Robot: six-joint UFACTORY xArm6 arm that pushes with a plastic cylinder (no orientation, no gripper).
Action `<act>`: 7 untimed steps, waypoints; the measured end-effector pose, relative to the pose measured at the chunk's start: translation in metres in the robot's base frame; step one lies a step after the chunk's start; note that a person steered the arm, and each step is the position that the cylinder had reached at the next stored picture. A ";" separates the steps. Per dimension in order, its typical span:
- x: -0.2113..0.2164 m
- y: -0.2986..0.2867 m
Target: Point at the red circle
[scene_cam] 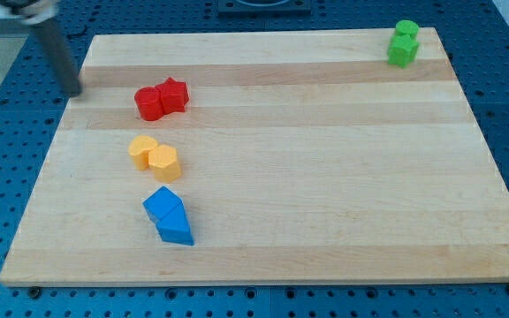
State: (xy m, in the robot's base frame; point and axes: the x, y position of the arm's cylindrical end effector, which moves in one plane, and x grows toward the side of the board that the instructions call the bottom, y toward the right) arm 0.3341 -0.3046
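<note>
Right now my tip [77, 92] sits at the table's [325, 159] left edge, near the top-left corner, well apart from every block. The tool is a bare rod with nothing to open or close, and it holds nothing.

The red circle [149, 103] lies in the upper-left part of the table, touching a second red block [174, 94] of a lumpier, perhaps star-like shape on its right.

To do the step well, I judge the tip should travel rightward and stop just beside the circle's left side, short of contact, so neither red block gets nudged.

Being round, the circle has no long axis or facing that I can tell; only the red pair runs slightly upward to the right.
</note>
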 end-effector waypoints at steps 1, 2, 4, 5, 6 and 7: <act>0.000 0.000; 0.034 0.000; 0.095 0.020; 0.086 0.052; 0.068 0.079; 0.050 0.104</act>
